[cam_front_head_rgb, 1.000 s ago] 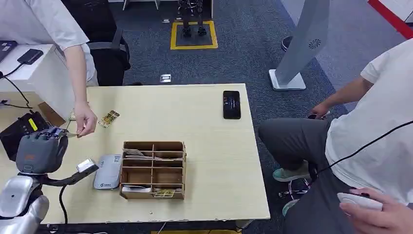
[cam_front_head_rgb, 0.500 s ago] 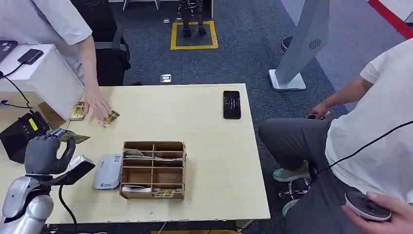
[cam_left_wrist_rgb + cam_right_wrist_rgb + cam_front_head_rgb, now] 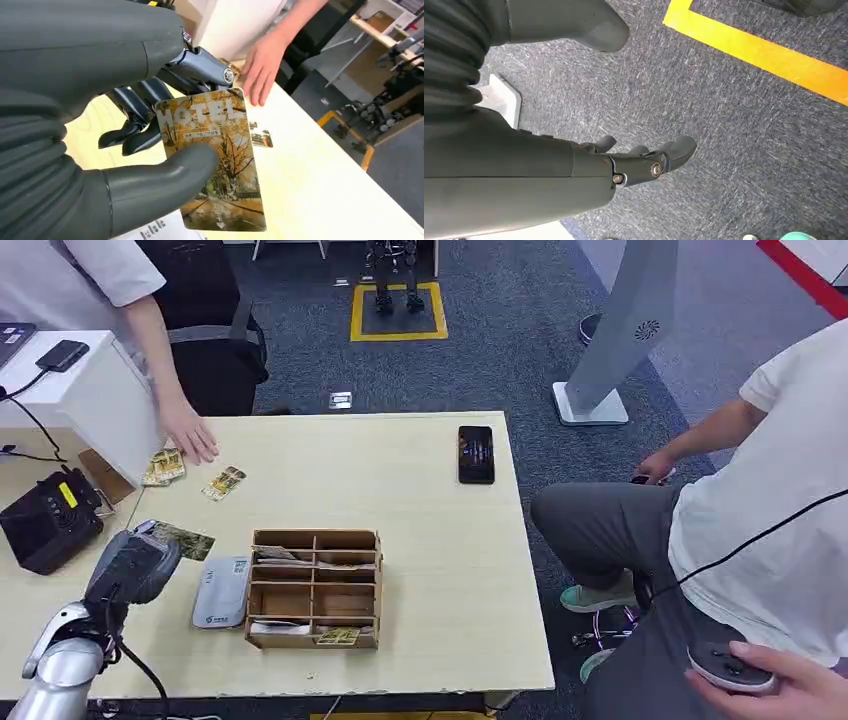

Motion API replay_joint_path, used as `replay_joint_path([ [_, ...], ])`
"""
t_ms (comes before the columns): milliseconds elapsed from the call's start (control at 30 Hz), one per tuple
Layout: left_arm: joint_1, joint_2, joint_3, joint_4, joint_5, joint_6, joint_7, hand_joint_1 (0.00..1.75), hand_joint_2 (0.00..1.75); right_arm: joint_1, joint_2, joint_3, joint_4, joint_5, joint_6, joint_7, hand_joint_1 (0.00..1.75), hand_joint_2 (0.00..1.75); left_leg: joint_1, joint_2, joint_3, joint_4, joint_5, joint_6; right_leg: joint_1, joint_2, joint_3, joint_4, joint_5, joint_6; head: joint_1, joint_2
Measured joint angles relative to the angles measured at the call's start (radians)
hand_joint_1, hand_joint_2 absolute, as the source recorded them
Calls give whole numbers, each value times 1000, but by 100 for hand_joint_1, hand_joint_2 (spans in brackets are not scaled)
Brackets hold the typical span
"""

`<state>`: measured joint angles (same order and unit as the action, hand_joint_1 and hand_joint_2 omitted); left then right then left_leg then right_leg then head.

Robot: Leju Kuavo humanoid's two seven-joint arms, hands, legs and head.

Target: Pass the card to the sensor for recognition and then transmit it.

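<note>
My left hand (image 3: 133, 566) hovers over the table's left side, pinching a hotel card (image 3: 186, 540) between thumb and fingers. The card sticks out to the right, just above the far end of the grey-white card sensor (image 3: 222, 592). The left wrist view has the card (image 3: 215, 160) close up, printed with an autumn road, my thumb (image 3: 155, 187) pressed on its face. My right hand (image 3: 639, 165) hangs over the grey carpet, fingers apart, holding nothing.
A wooden compartment box (image 3: 315, 588) with cards in it stands right of the sensor. Loose cards (image 3: 224, 482) lie at the far left, where a person's hand (image 3: 192, 440) rests beside a small stack (image 3: 163, 467). A black device (image 3: 45, 520) and a phone (image 3: 475, 454) lie on the table. A seated person (image 3: 760, 540) is at the right.
My left hand has carried the card right and down toward the sensor. The person's hand let go near my hand and drew back to the cards at the far left.
</note>
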<state>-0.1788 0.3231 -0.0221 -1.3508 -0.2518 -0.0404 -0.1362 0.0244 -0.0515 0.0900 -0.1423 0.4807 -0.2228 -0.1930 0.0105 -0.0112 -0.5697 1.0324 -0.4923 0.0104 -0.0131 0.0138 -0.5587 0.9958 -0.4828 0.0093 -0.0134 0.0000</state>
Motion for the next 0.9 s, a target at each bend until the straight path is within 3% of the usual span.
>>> replay_joint_path([
  [233, 12, 7, 1, 1, -16, -11, 42, 175, 175, 0, 1, 0, 0, -3, -3, 6, 0, 175, 0, 0, 0, 0, 0, 0, 0, 0, 0, 0, 0, 0, 0, 0],
  [400, 19, 5, 0, 11, -104, 19, 64, 175, 175, 0, 3, 0, 0, -6, -3, 6, 0, 175, 0, 0, 0, 0, 0, 0, 0, 0, 0, 0, 0, 0, 0, 0],
  [900, 38, 5, 0, 44, -117, 23, 64, 175, 175, 0, 8, 0, 0, -6, -3, 9, 0, 175, 0, 0, 0, 0, 0, 0, 0, 0, 0, 0, 0, 0, 0, 0],
])
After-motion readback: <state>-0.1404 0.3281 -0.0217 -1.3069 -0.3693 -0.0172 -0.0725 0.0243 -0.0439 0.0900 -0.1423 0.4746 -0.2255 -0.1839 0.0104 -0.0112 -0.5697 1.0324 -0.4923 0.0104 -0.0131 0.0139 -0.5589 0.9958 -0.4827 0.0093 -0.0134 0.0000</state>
